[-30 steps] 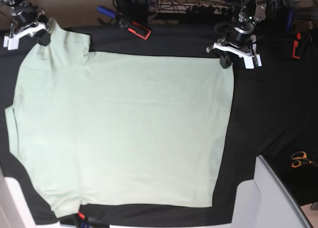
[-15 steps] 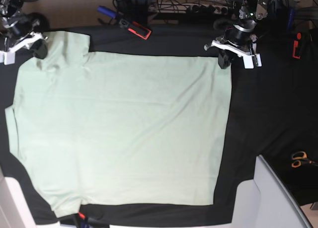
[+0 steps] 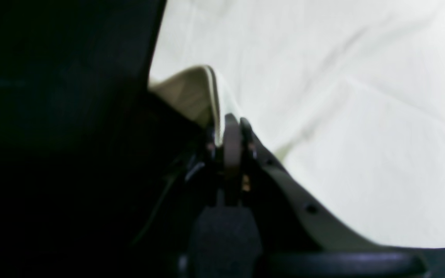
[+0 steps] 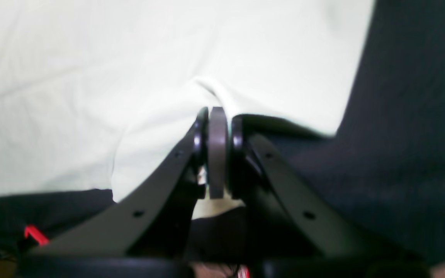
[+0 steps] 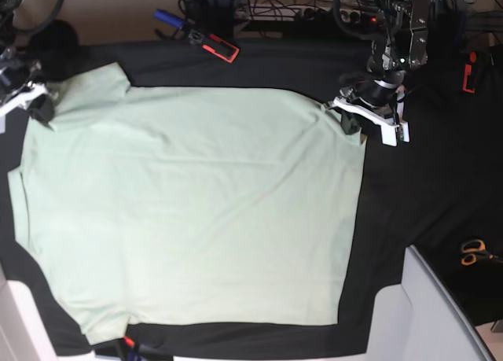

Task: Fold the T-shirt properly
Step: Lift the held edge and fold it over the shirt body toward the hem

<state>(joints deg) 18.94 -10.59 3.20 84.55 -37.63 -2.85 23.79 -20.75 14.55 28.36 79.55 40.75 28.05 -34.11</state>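
Left wrist view: the left gripper (image 3: 232,133), its dark jaws pressed together, pinches a raised hem of the large pale mint-green cotton T-shirt (image 3: 323,96). The cloth peaks upward at the grip, a fold standing just left of the jaws, and spreads away creased to the right. The black table covering (image 3: 60,96) fills the left half of the frame.

Right wrist view: the right gripper (image 4: 216,131) is clenched on an edge of the same shirt (image 4: 129,77), the fabric bunching into a small ridge where the fingertips meet it. Pale cloth covers the upper left; the black covering (image 4: 411,116) lies to the right. A small red object (image 4: 33,234) shows at the lower left, too blurred to identify.

Base view: the T-shirt (image 5: 196,211) lies spread flat across the black table covering (image 5: 424,188), filling most of it. The left gripper (image 5: 354,119) holds the shirt's upper right corner, lifted slightly; the right gripper (image 5: 38,109) holds its upper left part beside a sleeve, at the table's left edge. Beyond the shirt, a red-and-black tool (image 5: 214,44) and a blue-handled tool (image 5: 167,18) lie near the far edge, and orange-handled scissors (image 5: 472,252) rest well apart at the right. A pale grey panel (image 5: 424,314) juts in at the lower right.
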